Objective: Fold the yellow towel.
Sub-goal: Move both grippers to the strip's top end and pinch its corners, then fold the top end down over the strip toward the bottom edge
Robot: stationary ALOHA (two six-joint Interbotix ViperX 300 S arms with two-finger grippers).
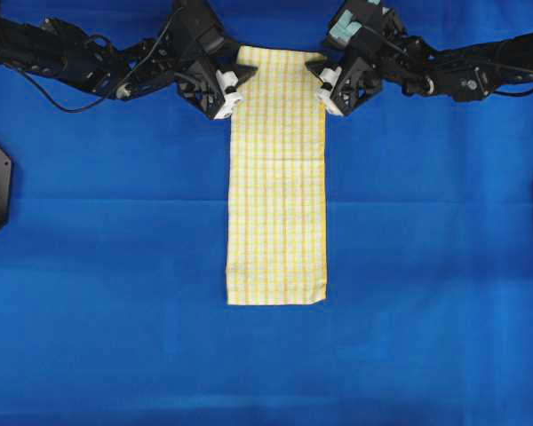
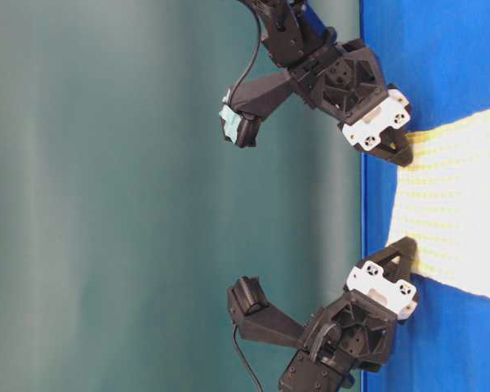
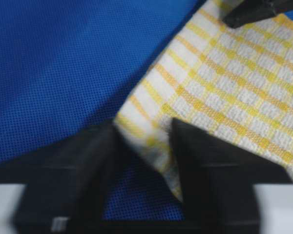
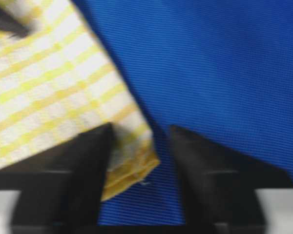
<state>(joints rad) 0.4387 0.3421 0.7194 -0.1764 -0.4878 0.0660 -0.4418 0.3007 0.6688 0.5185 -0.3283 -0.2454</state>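
Seemingly yellow towel [image 3: 219, 92] corner between left end effector [image 3: 141, 156] fingers

A long yellow towel [image 1: 277, 177] is laid flat on the blue cloth [image 1: 107, 266], its length running up and down the view. The left gripper [image 1: 232, 95] is set at the towel's upper left edge, the right gripper [image 1: 326, 91] at its upper right edge.
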